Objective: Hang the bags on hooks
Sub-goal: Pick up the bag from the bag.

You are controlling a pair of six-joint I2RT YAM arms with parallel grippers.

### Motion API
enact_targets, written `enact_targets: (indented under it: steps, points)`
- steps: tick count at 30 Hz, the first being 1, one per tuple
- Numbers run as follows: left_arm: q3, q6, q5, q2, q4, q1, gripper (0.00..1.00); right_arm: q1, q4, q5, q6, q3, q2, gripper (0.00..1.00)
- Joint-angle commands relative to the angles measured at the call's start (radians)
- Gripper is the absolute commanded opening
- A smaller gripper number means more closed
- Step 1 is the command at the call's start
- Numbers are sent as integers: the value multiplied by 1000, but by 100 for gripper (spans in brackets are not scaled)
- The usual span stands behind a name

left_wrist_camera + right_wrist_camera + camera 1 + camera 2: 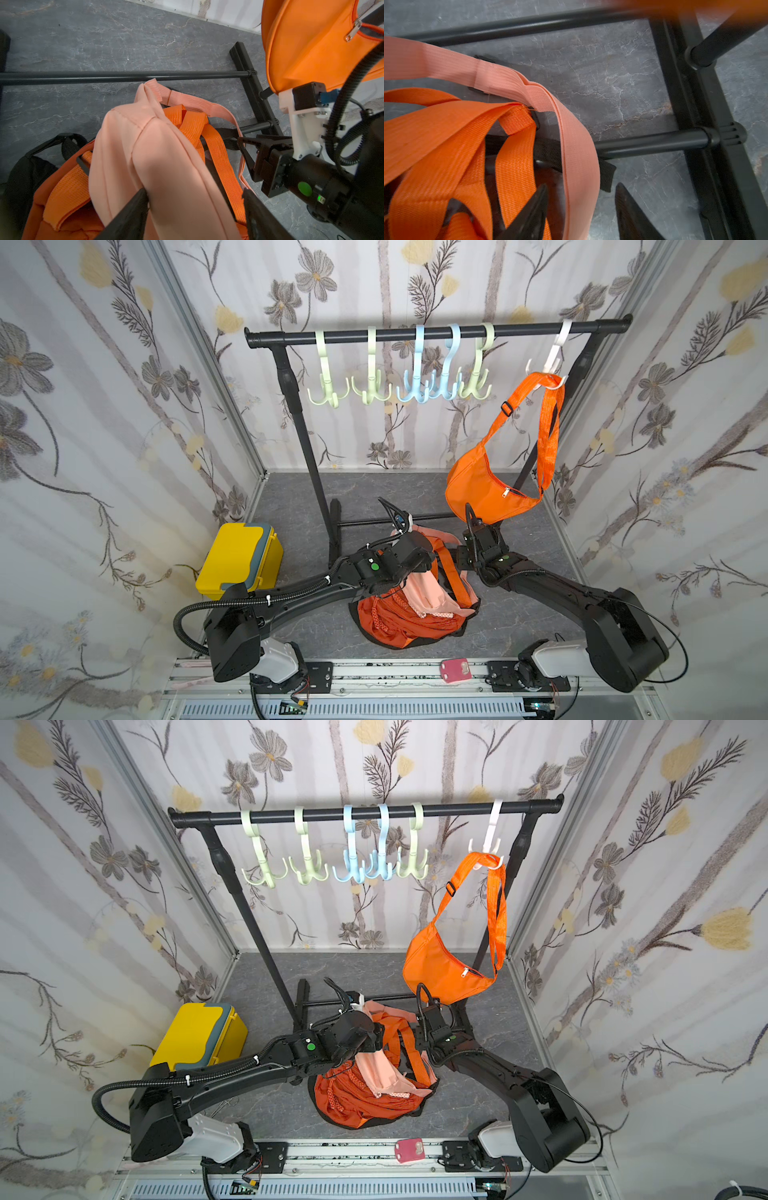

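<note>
Bright even light, soft shadows, bowed wide-angle edges, blurred close foreground in wrist views.

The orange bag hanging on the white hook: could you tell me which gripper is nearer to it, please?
Right. The right gripper is low, just below the orange bag; the left gripper is farther away, its open jaws straddling the pink bag.

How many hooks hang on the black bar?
6, along the bar: green hook, green hook, blue hook, blue hook, green hook, and white hook holding the orange bag.
</note>
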Motion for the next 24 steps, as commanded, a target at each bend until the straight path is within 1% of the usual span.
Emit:
enact_targets:
  steps: [1, 2, 4, 5, 6, 9, 10, 11, 15, 19, 21, 24]
  points:
    - [6, -16, -38, -1, -33, 5, 56, 1, 60, 2, -26, 22, 60, 46]
    - [4, -17, -40, -2, -33, 6, 52, 1, 57, 22, -26, 51, 74, 43]
    - [-10, -20, -44, -10, -30, 9, 42, 1, 59, 59, -29, 62, 102, 40]
    - [-18, -21, -45, -16, -25, 11, 38, 1, 59, 75, -35, 65, 115, 37]
    - [-28, -24, -45, -22, -22, 14, 34, 1, 53, 89, -40, 72, 130, 30]
    - [-55, -33, -46, -46, -11, 17, 26, 2, 28, 109, -45, 84, 144, 7]
    - [-65, -35, -49, -56, -8, 17, 24, 5, 22, 108, -43, 85, 137, 2]
    - [-77, -37, -53, -68, -2, 17, 19, 13, 20, 109, -42, 85, 122, 0]
    - [-117, -39, -76, -120, 13, 22, 0, 55, -36, 137, -38, 98, 36, 0]
    - [-169, -14, -93, -195, 76, 25, 0, 127, -93, 170, -51, 125, -77, 0]
    - [-212, 8, -94, -277, 142, 24, 0, 184, -107, 179, -72, 131, -142, 0]
    - [-283, 50, -119, -398, 232, 24, 0, 269, -87, 153, -103, 114, -267, 0]
